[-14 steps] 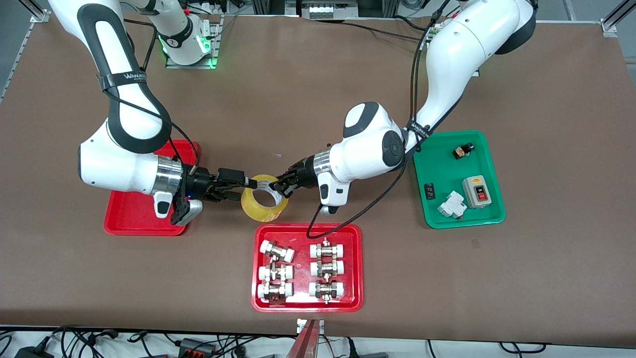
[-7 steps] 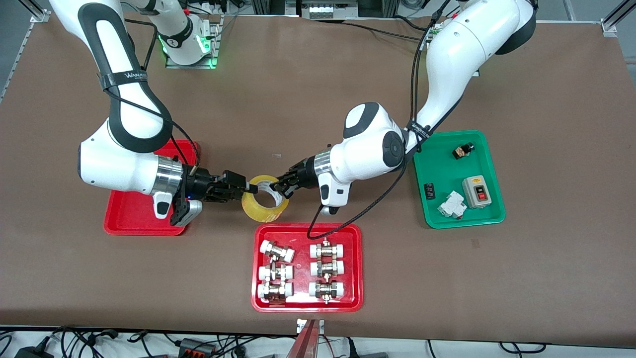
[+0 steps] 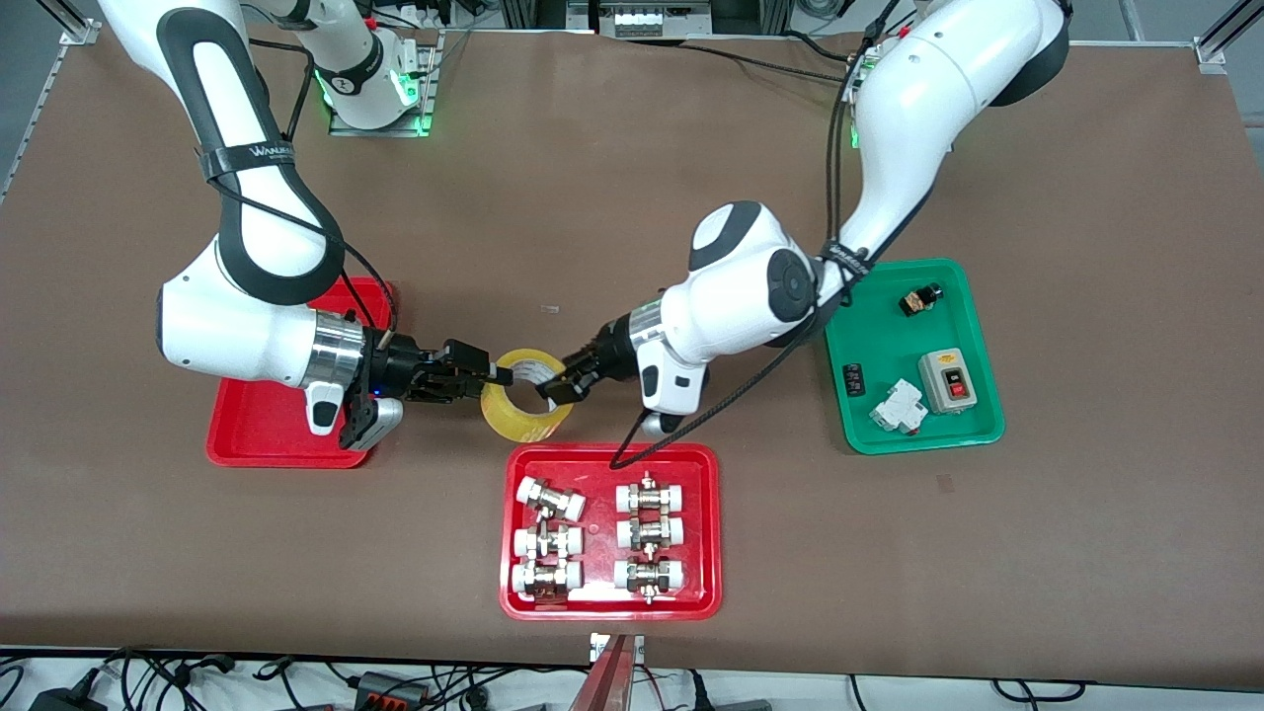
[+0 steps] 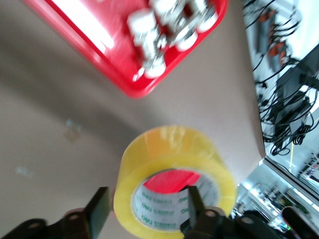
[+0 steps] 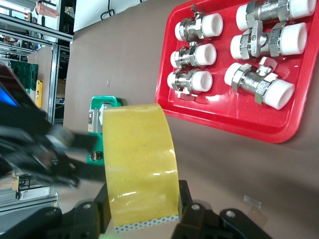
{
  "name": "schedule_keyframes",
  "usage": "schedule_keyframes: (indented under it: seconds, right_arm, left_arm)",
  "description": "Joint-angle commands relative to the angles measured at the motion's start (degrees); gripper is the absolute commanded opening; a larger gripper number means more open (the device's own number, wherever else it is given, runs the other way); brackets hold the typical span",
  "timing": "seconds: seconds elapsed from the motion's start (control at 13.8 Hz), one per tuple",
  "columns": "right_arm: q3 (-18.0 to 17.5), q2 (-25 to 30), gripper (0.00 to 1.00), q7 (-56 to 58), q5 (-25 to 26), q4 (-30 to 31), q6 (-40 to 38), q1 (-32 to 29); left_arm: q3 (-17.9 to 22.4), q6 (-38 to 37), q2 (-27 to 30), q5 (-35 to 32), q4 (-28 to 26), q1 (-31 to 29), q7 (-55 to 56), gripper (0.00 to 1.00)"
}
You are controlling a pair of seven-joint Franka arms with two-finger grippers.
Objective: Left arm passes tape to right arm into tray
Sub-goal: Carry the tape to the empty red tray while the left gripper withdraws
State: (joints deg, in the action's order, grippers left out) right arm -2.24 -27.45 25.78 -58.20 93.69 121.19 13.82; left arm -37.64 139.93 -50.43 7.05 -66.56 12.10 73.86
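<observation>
The yellow tape (image 3: 517, 417) hangs above the table between the two grippers, over the bare mat just above the fittings tray. My right gripper (image 3: 502, 375) is shut on it; in the right wrist view its fingers press both flat faces of the tape (image 5: 139, 159), gripper point (image 5: 142, 211). My left gripper (image 3: 555, 388) is open: in the left wrist view (image 4: 145, 206) one finger (image 4: 99, 211) stands clear outside the tape (image 4: 169, 149) and the other sits in its core. The plain red tray (image 3: 257, 434) lies under the right arm's wrist.
A red tray of white-capped metal fittings (image 3: 612, 455) lies nearer the front camera than the tape; it also shows in the right wrist view (image 5: 224, 122). A green tray (image 3: 869, 326) with switches sits toward the left arm's end.
My right gripper has closed on the tape. My left arm's wrist has shifted slightly toward its own end and its fingers now stand apart from the tape wall.
</observation>
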Motion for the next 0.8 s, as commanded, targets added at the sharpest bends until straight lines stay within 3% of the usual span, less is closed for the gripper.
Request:
schedule_keyframes:
  seconds: [0.0, 0.22, 0.36, 0.58, 0.72]
  right_arm:
    - [0.2, 0.3, 0.0, 0.2, -0.4, -0.5, 0.2, 0.2]
    - [1.2, 0.5, 0.0, 0.0, 4.1, 0.3, -5.0, -4.0]
    - [1.3, 0.5, 0.0, 0.0, 11.9, 0.2, -10.6, -9.6]
    - [1.3, 0.2, 0.0, 1.9, 21.7, 0.2, -19.3, -16.8]
    - [1.3, -0.7, 0.0, 8.1, 25.1, 0.5, -23.3, -22.2]
  left_arm:
    - [0.2, -11.1, 6.2, -7.5, -0.8, -5.1, -0.6, 1.0]
    - [0.2, -25.0, 12.0, -11.4, -0.8, -11.0, -0.5, 1.0]
    - [-0.6, -32.8, 14.7, -11.9, -0.7, -17.0, -2.8, 1.0]
    - [-0.8, -43.9, 17.5, -11.7, -0.1, -24.2, -19.2, 1.0]
    - [-0.1, -51.1, 19.6, -12.0, -0.1, -28.9, -33.3, 1.0]
